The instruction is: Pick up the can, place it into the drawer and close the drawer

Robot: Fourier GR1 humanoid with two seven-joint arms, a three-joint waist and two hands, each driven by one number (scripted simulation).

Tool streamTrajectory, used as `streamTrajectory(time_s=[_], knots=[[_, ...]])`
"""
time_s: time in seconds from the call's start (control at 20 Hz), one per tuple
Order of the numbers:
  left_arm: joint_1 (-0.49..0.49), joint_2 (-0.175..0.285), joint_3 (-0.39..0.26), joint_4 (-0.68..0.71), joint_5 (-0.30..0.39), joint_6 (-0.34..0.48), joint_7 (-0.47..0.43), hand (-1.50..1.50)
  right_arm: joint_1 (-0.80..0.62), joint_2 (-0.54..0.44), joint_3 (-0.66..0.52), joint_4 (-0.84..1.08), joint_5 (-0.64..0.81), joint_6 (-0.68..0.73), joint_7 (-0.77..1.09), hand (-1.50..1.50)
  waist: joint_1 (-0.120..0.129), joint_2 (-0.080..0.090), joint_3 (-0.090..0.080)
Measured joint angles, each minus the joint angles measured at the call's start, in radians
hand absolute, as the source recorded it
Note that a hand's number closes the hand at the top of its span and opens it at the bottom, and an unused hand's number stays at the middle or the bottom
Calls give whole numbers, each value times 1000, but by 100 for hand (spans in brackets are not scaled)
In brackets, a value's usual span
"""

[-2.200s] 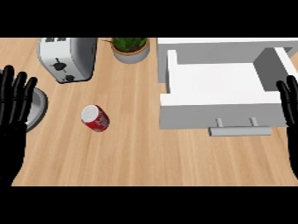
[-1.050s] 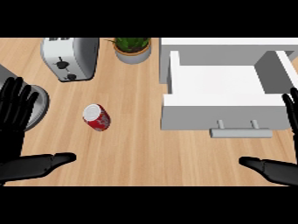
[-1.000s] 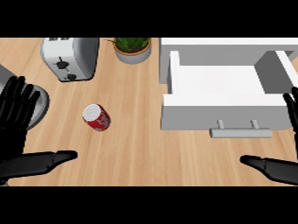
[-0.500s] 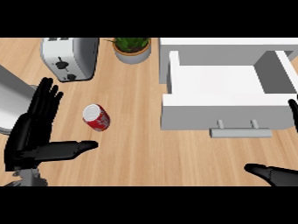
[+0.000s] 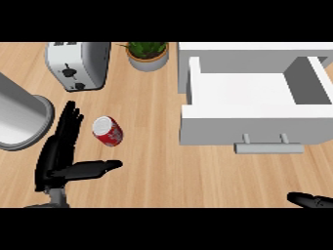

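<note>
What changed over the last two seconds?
The left hand moved in from the left edge and now stands open beside the red cylindrical can, thumb spread below it; nothing is grasped. The right hand slid toward the right edge, open, mostly out of view. The can, the open white drawer, the silver toaster and the green potted plant stayed put.

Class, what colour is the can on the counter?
The can is red with white markings; head view.

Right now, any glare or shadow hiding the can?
Head view: light is even, no glare on the can, no hard shadow across it; the left hand beside it covers none of it; counter evenly lit.
</note>
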Motion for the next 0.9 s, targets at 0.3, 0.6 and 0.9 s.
streamTrajectory(time_s=[0.3, 0.6, 0.9], knots=[[-8, -9, 3, 166, -2, 53, -136, -150, 2, -1, -24, -35, -8, 6, 29, -150, 0, 0, 0], [-59, 11, 57, 317, 31, 41, -220, -150, 12, 4, -43, -52, -20, 26, 36, -150, 0, 0, 0], [-116, 1, 87, 506, 44, 59, -338, -150, 7, -3, -72, -79, -39, 39, 75, -150, -1, 0, 0]])
